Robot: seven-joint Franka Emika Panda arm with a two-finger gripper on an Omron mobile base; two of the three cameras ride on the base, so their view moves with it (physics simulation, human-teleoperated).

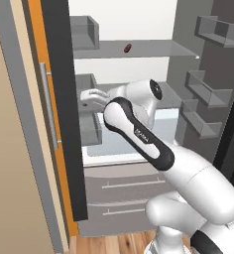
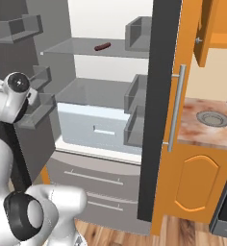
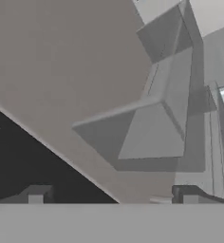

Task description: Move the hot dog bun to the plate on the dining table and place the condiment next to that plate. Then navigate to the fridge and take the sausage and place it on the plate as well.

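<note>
The fridge (image 1: 139,149) is standing open, and the sausage (image 1: 127,48) is lying on its upper glass shelf (image 1: 153,48), near the back. The pincer (image 3: 113,193) is reaching in at the left door bins (image 1: 87,82), well below the sausage, its jaws spreading wide and gripping nothing.

Small unreadable lettering on the arm (image 1: 141,136).
</note>
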